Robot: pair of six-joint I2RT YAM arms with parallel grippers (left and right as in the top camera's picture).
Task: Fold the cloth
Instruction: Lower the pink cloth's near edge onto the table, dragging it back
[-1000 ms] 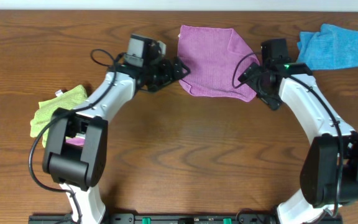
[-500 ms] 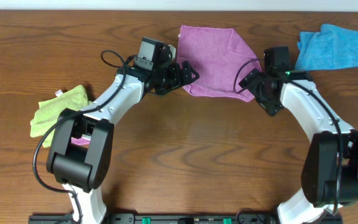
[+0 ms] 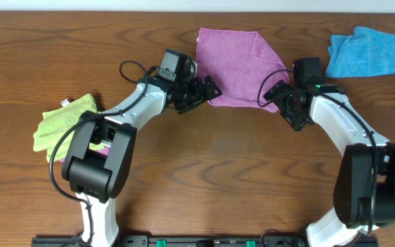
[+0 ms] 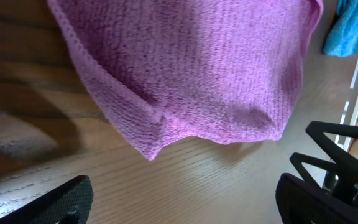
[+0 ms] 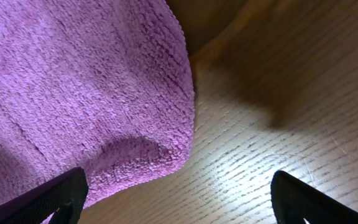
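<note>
Corner of the cloth (image 3: 235, 65) beneath right gripper (image 3: 275, 96)

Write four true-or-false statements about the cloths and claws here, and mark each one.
1. Both the left claw and the right claw are open. True.
2. The left claw grips the purple cloth. False: its fingers stand spread at the cloth's near corner and grip nothing.
3. The blue cloth lies on the right claw's side of the purple cloth. True.
4. The green cloth lies on top of the purple cloth. False: it lies well apart from it, on the left claw's side.
</note>
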